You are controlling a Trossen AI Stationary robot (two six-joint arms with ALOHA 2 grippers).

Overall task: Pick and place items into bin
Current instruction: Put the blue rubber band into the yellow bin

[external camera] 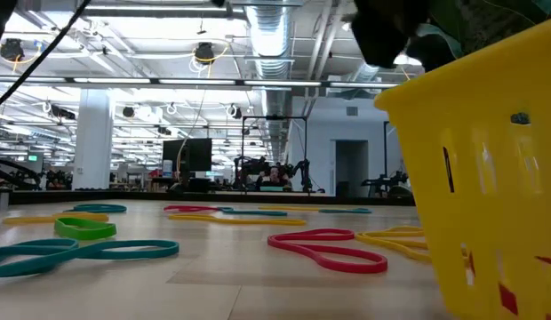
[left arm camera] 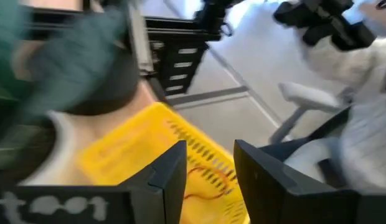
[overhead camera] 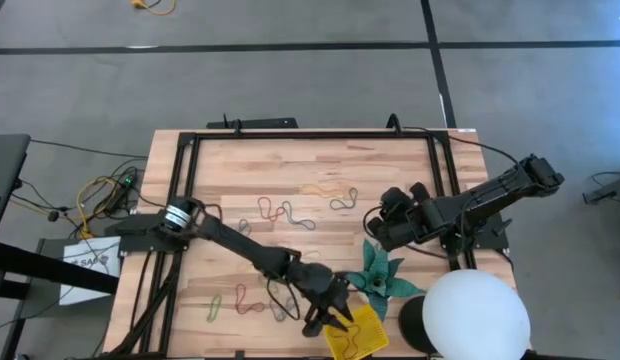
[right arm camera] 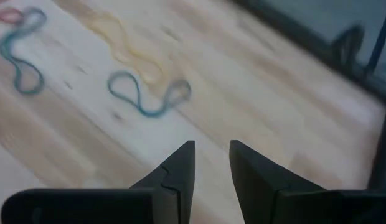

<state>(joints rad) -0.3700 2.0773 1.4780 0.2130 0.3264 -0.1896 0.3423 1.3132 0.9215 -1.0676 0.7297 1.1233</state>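
While the left gripper point(overhead camera: 325, 318) hung over the yellow bin point(overhead camera: 355, 335) at about 6 o'clock on the table point(overhead camera: 320, 165), its fingers point(left arm camera: 171, 171) stood apart w/ nothing between them, and we saw a red band point(left arm camera: 208, 183) lying in the bin below. So we judged at least one item was in; red bits also showed through the bin wall in the low view. Plenty was left: loose bands point(overhead camera: 280, 213) near the table's centre, more point(overhead camera: 240, 300) at approx. 7 o'clock, a blue one point(right arm camera: 146, 93) under the right gripper point(right arm camera: 211, 165). That gripper was moving at approx. 3 o'clock, fingers a little apart, empty. We couldn't count the bin's contents: the left arm covered part of it from above. The white ball point(overhead camera: 475, 315) cut off the table's 5 o'clock corner, beside the green plant point(overhead camera: 380, 275).
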